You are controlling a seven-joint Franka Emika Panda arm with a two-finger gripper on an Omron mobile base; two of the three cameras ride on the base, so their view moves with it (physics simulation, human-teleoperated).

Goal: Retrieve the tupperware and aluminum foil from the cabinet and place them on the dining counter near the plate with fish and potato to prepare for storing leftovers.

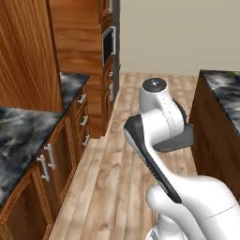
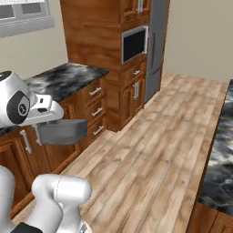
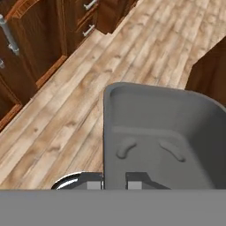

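My gripper is shut on the near wall of the tupperware, a shallow grey container with sloped walls. The container hangs in the air over the wooden floor. In the right base view the tupperware juts out below the white hand, in front of the low base cabinets. In the left base view a grey corner of the tupperware shows beside the arm. The dining counter stands at the right, its marbled top close by. A reddish-brown cabinet rises at the upper left. An edge of the aluminum foil shows on the dining counter, and the plate is out of view.
Wall-side marbled counters with arched doors and drawers run along the left. A tall wood unit with a built-in oven and a grey fridge stand at the far end. The plank floor lies between the two sides.
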